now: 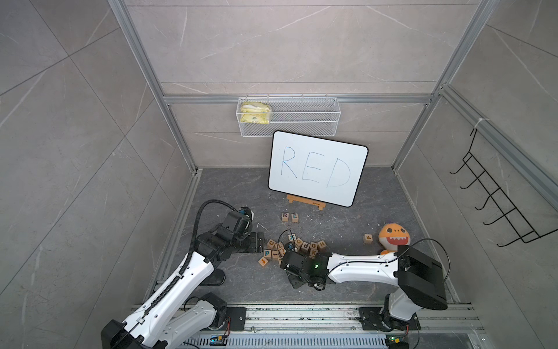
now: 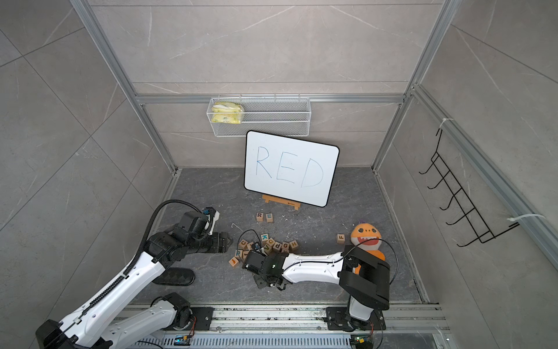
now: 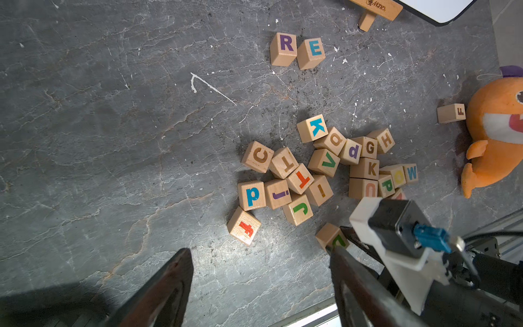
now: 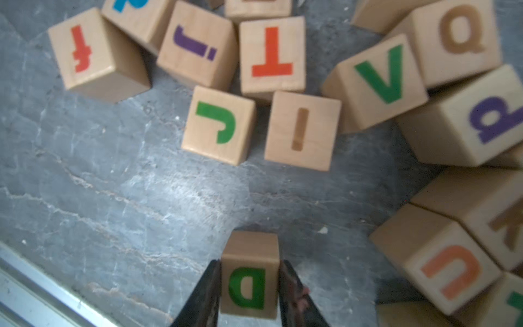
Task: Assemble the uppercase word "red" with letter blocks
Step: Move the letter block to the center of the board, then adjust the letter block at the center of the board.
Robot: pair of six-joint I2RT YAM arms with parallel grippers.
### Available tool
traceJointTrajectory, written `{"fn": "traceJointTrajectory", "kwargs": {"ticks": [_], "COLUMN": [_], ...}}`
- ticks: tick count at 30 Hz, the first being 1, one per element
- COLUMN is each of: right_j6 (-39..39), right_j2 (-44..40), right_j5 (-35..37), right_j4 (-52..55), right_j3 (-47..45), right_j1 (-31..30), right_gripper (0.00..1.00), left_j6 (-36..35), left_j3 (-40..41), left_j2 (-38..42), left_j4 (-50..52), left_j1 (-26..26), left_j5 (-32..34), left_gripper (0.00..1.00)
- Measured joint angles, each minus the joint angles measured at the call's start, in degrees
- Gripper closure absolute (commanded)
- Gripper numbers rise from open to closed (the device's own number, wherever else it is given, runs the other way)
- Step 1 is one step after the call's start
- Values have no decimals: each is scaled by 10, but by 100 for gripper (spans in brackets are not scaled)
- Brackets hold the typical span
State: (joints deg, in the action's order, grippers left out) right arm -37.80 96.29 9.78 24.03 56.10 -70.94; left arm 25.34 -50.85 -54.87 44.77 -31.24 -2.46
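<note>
Two pale wooden letter cubes are already lined up: the purple R block (image 3: 283, 48) and the teal E block (image 3: 311, 53) sit side by side, R on the left, on the dark grey stone-look tabletop (image 3: 113, 141). They're just in front of the little wooden easel (image 1: 305, 201) propping up the white black-edged board (image 1: 317, 167) with RED handwritten on it.

The third one, the green D block (image 4: 249, 274), is down at the near edge of the loose heap of letter blocks (image 3: 325, 170), well apart from the R and E pair. The right gripper (image 4: 250, 264) has it pinched. In the right wrist view both dark fingers (image 4: 291, 283) press on opposite sides of the cube, with the D face toward the camera. Whether the cube is off the tabletop or resting on it, can't tell.

The left gripper (image 3: 259, 252) is empty, jaws standing apart, hovering at the left side of the heap near the cube with the red f (image 3: 244, 229). A lone cube with a brown F (image 1: 367, 238) sits off to the right, just beside an orange plush toy with a toothy mouth (image 1: 394, 237).
</note>
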Motion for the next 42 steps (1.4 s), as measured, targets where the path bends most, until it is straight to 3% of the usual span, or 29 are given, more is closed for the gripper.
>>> {"fn": "traceJointTrajectory", "kwargs": {"ticks": [4,9,12,19,42], "right_j6": [0,-1,-8,-58,-161], "right_j2": [-1,-28,-59,-100,-56], "right_j5": [-3,-4,3,16,62], "right_j4": [1,12,19,19,-44], "right_j3": [-11,-14,-15,-62,-90], "right_j1": [-4,-10,-23,-39,-33], "right_gripper": [44,42,47,83,83], "left_j6": [0,0,0,0,0], "left_j3": [0,0,0,0,0], "left_j2": [0,0,0,0,2], "left_j4": [0,0,0,0,0], "left_j1": [0,0,0,0,0], "left_j5": [5,9,9,9,10], "left_gripper": [20,20,20,20,21]}}
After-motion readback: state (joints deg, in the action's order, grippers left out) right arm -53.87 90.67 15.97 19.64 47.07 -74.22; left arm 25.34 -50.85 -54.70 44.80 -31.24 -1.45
